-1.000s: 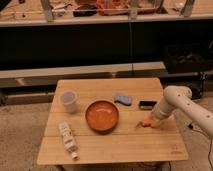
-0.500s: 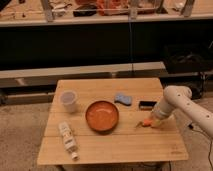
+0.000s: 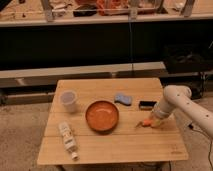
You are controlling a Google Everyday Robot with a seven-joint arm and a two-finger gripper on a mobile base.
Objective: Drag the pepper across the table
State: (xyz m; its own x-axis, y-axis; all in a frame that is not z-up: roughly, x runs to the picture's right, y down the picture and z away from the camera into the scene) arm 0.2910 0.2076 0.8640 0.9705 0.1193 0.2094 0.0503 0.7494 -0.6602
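The pepper (image 3: 145,123) is a small slim orange vegetable lying on the light wooden table (image 3: 125,145), right of the round orange bowl (image 3: 102,115). My gripper (image 3: 152,120) comes in from the right on a white arm (image 3: 182,100) and sits down at the table top, right at the pepper's right end and partly covering it.
A clear plastic cup (image 3: 68,100) stands at the left. A white bottle (image 3: 67,140) lies at the front left. A blue sponge (image 3: 122,99) and a small dark object (image 3: 147,104) lie behind the bowl and gripper. A dark shelf unit stands behind the table.
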